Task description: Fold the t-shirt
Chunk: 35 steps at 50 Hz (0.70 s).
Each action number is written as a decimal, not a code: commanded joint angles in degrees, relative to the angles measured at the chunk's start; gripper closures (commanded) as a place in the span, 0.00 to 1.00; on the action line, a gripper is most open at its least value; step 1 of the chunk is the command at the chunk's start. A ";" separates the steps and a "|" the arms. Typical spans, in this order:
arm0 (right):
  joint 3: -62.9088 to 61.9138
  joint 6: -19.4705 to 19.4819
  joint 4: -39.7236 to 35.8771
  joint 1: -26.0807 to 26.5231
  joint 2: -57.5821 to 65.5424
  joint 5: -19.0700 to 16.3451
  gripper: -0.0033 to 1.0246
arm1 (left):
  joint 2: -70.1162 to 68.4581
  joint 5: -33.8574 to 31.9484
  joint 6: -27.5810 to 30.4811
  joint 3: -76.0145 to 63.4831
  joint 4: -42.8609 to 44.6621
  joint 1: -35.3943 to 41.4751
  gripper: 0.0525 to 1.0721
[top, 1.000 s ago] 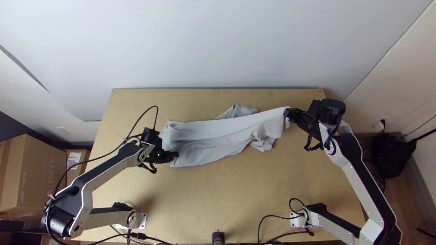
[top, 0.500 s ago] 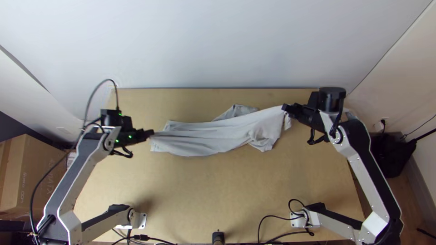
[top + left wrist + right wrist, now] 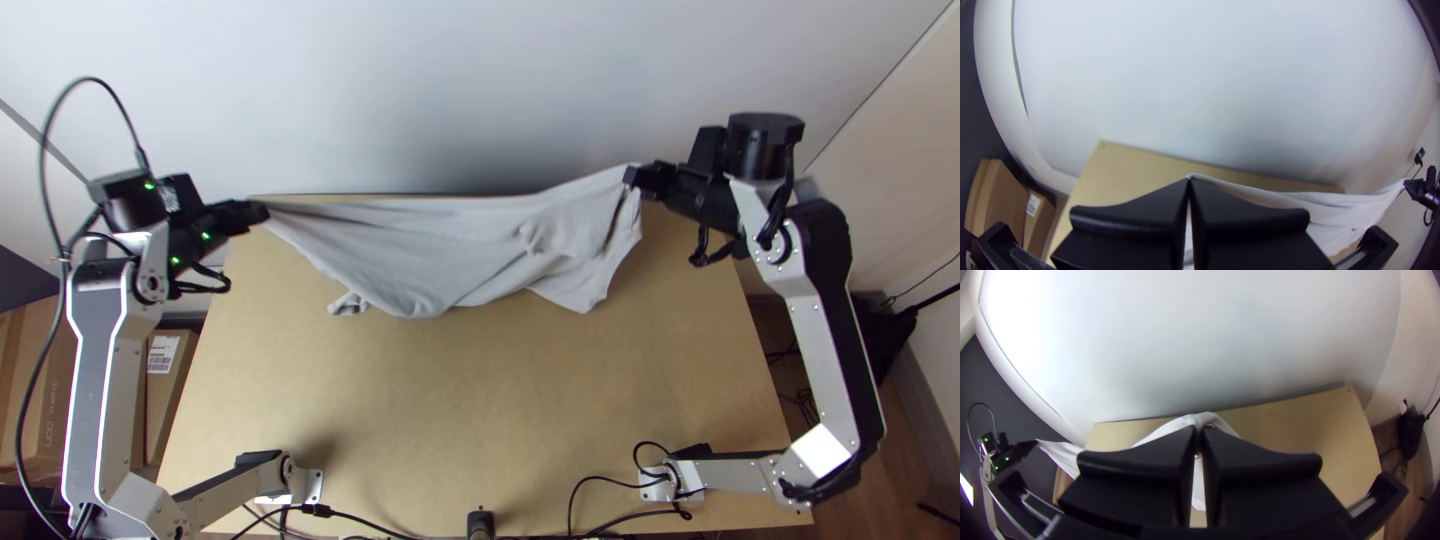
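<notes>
Left black gripper point(image 3: 262, 212) and right black gripper point(image 3: 632, 176) pinch the light-grey cloth t-shirt point(image 3: 440, 250), stretched between; the folding seems left to do.

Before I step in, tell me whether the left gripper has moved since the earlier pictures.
Yes: in the top view, the left gripper has moved up and left across the picture, toward the far left corner of the table.

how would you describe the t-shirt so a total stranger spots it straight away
Find the light wooden table, then look towards its far edge. The t-shirt is stretched there between the left tool and the right tool. It is pale grey, creased and draping, unlike the black tools at its ends.
</notes>
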<state>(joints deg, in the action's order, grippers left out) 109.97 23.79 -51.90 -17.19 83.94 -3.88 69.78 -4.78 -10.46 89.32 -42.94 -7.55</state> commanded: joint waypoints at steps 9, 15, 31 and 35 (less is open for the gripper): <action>20.46 -5.95 1.36 -0.30 6.94 1.86 0.97 | 5.19 3.37 2.37 21.95 2.42 -4.31 0.98; 21.86 -8.85 3.56 -3.46 4.56 3.97 0.97 | 4.40 6.09 4.48 26.79 3.74 -4.58 0.98; 19.40 -9.82 7.87 -10.41 -10.47 6.69 0.97 | -10.63 7.24 5.27 24.94 6.64 -4.75 0.98; 19.23 -9.47 8.31 -10.85 -14.60 7.40 0.97 | -15.29 7.32 5.27 23.97 6.81 -5.19 0.98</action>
<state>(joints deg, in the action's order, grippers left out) 128.62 14.66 -45.84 -27.40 76.49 2.09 61.98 1.61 -5.93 113.45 -38.30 -11.73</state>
